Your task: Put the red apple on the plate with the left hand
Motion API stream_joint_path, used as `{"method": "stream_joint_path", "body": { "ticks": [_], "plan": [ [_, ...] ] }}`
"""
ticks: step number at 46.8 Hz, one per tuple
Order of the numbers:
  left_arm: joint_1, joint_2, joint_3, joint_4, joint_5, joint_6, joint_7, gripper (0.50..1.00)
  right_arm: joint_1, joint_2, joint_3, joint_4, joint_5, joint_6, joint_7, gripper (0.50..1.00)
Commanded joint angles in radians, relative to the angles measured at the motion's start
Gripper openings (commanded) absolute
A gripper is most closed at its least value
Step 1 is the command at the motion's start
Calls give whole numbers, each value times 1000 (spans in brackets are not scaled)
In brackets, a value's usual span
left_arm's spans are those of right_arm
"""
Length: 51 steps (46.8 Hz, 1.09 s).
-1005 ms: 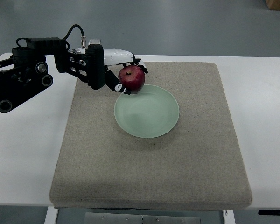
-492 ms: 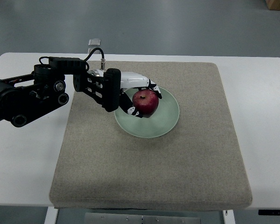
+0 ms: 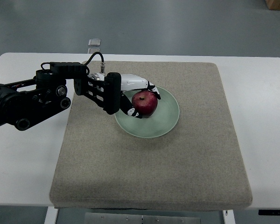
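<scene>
While the apple sits low over the dish, these notes apply:

Left hand: the left hand (image 3: 139, 99) reaches in from the left edge on a black arm, its fingers (image 3: 154, 90) curled round the red apple (image 3: 145, 103) and holding it from the left and from behind.

Right hand: not seen anywhere in the top view.

Apple position: over the middle of the plate (image 3: 165, 122), inside its rim; whether its underside already touches the plate I cannot tell from straight above.

Plate position: pale green, shallow, lying on the grey mat (image 3: 186, 168) that covers the white worktop (image 3: 263, 107).

Handling, apple: likely firm and fairly weighty for its size, with a smooth, waxy skin that could slide in a loose grip; it bruises if dropped. Being round, it may roll once released.

Where to hold: round the widest part, fingers on opposite sides, as the present grip seems to do; the stem end faces up and is clear of the fingers.

Handling, plate: probably hard and brittle, and free to slide on the mat if nudged.

Step judged: setting down, release not yet made.
</scene>
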Motion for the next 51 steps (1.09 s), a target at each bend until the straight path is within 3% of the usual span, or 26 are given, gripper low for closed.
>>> {"method": "stream_joint_path", "body": {
  "ticks": [1, 9, 13, 44, 51],
  "plan": [
    [-1, 1, 0, 0, 0, 0, 0, 883, 0, 0, 0, 0, 0, 0, 0, 964],
    [0, 0, 0, 1, -2, 0, 0, 889, 0, 0, 1, 0, 0, 0, 0, 964],
    [0, 0, 0, 1, -2, 0, 0, 947, 0, 0, 0, 0, 0, 0, 0, 964],
    [-9, 3, -34, 4, -34, 1, 0, 964, 0, 0, 0, 0, 0, 0, 0, 964],
    [5, 12, -106, 27, -176, 0, 0, 996, 0, 0, 0, 0, 0, 0, 0, 964]
  ]
}}
